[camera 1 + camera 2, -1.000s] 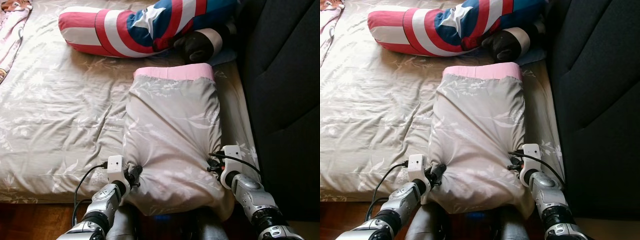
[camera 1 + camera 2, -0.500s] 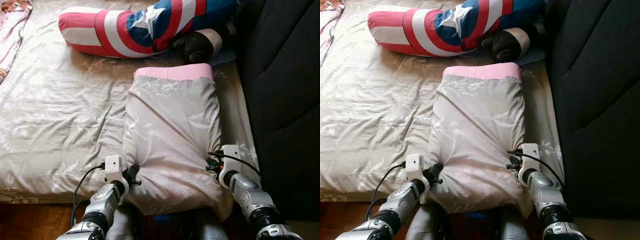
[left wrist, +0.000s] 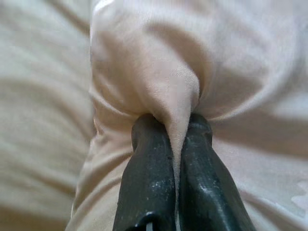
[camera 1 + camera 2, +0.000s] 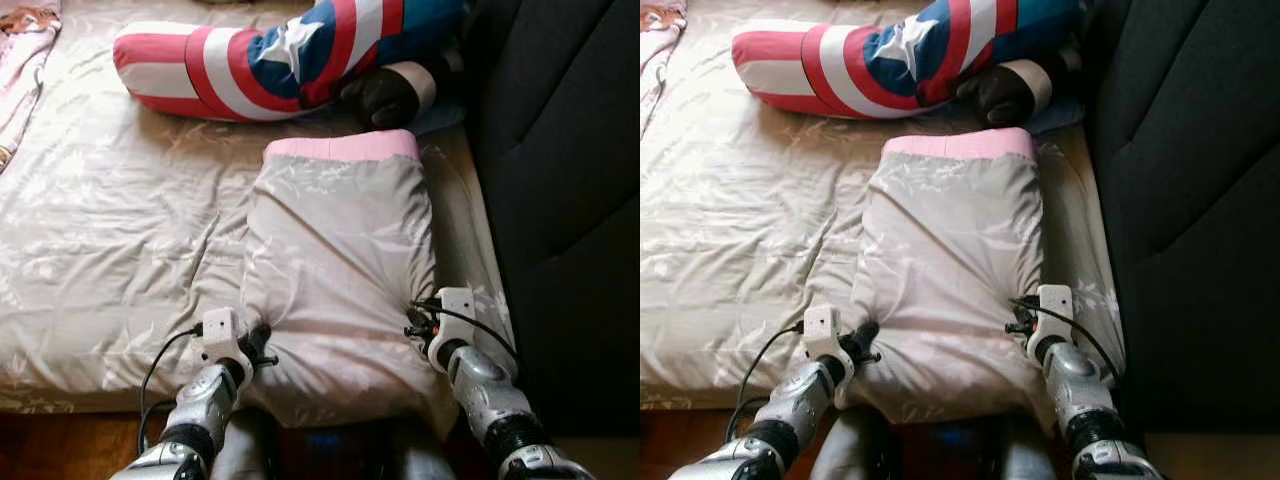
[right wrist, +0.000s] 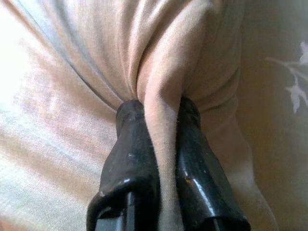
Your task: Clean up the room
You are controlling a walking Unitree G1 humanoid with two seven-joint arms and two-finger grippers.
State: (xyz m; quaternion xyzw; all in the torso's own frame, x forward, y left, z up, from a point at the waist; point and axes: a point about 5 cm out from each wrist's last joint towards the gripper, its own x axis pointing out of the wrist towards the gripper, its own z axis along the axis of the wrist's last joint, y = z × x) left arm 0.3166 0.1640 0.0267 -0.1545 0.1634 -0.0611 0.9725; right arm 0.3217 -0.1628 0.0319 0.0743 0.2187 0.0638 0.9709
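Head stereo pair looks forward and down from the foot of the pillow [image 4: 340,270]; both eyes share it, the bed [image 4: 110,220] and the striped cushion [image 4: 250,60]. Each wrist cam looks along its fingers, very close to the pillow's near corners [image 3: 173,96].

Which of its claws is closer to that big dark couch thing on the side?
The right gripper, pinching the pillow near the black headboard. The left gripper grips the pillow's near left corner.
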